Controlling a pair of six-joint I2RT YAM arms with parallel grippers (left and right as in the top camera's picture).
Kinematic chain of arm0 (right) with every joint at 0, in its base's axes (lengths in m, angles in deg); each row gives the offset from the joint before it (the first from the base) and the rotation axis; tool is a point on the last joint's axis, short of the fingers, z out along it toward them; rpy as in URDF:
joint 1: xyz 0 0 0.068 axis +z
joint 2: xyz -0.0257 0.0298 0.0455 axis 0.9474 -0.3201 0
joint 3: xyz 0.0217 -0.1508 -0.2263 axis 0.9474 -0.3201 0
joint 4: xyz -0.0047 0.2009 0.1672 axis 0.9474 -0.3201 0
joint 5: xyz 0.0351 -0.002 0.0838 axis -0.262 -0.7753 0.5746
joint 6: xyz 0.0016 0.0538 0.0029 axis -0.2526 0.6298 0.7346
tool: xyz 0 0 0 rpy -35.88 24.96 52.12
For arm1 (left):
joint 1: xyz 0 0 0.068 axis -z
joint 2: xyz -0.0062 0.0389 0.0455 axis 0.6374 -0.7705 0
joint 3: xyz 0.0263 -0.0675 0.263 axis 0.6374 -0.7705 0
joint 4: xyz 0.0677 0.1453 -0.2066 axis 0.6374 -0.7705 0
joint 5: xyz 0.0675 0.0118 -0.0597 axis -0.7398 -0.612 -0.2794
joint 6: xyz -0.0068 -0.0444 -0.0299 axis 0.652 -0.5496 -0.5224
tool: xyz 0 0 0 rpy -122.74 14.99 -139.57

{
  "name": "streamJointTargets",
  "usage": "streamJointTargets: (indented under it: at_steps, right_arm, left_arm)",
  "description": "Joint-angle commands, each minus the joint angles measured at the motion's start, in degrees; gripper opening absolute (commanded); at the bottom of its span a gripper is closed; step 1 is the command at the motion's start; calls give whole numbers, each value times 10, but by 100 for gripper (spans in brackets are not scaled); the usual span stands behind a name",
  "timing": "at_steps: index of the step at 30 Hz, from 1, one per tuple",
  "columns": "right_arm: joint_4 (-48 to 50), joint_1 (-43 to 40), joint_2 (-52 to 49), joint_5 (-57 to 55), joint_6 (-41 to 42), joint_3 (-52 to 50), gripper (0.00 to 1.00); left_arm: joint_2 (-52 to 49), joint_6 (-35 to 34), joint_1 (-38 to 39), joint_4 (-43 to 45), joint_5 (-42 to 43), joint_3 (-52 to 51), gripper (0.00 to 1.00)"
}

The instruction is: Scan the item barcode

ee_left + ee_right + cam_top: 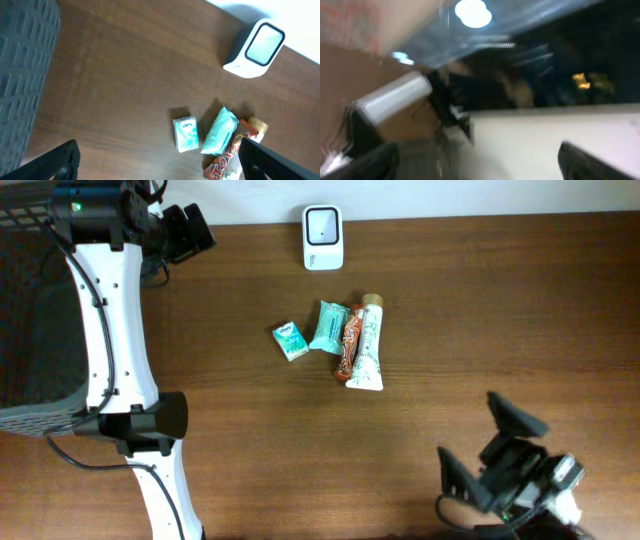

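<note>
Reaching for the tissue pack [291, 340], teal packet [327, 326], snack bar [348, 346] and tube [368, 348], bunched mid-table near the scanner [322, 237], we could grab two at once, with left gripper [185, 232] and right gripper [487, 448] both wide open, empty.

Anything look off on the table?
Nothing stands out. The scanner sits at the far edge. The tissue pack, teal pouch, snack bar and tube lie bunched mid-table, nothing spilled.

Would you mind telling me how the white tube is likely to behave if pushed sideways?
The white tube looks rounded near its cap, so it may roll slightly. It touches the orange bar, which would probably shift with it.
</note>
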Motion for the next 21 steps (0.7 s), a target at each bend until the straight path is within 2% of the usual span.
streamJointTargets:
  at_steps: [1,3,5,6,7,9,10,11,12,13,16,18,20,21]
  right_arm:
    - [-163,3,-126,-65,-149,202,99]
    - [-407,3,-276,-79,-229,387,98]
    - [-627,3,-428,-82,-252,554,98]
    - [-709,3,-493,-42,-252,620,99]
    - [-775,3,-573,54,-252,683,98]
    - [-809,3,-673,210,-252,732,98]
    - [-802,3,-704,228,-247,735,99]
    - [-755,7,-753,233,-202,735,99]
    - [-734,15,-801,192,-152,735,92]
    - [-739,28,-851,103,-114,735,85]
    - [-772,84,-964,-72,-106,735,87]
    - [-747,134,-1058,-132,-96,735,87]
    - [-732,148,-1103,-150,-88,735,86]
    - [-732,149,-1118,-163,-76,735,78]
  left_arm:
    - [3,9,0,-2,3,6,99]
    - [3,9,0,-2,3,6,99]
    - [3,9,-1,-2,2,6,99]
    - [3,9,0,-2,3,6,99]
    - [3,9,0,-2,2,6,99]
    - [3,9,0,-2,3,6,99]
    - [3,9,-1,-2,3,6,99]
    - [3,9,0,-2,3,6,99]
    - [3,9,0,-2,3,6,99]
    - [3,9,0,-2,3,6,99]
    - [3,9,0,-2,2,6,99]
    - [3,9,0,-2,3,6,99]
    - [3,9,0,-2,2,6,99]
    - [3,9,0,-2,2,6,99]
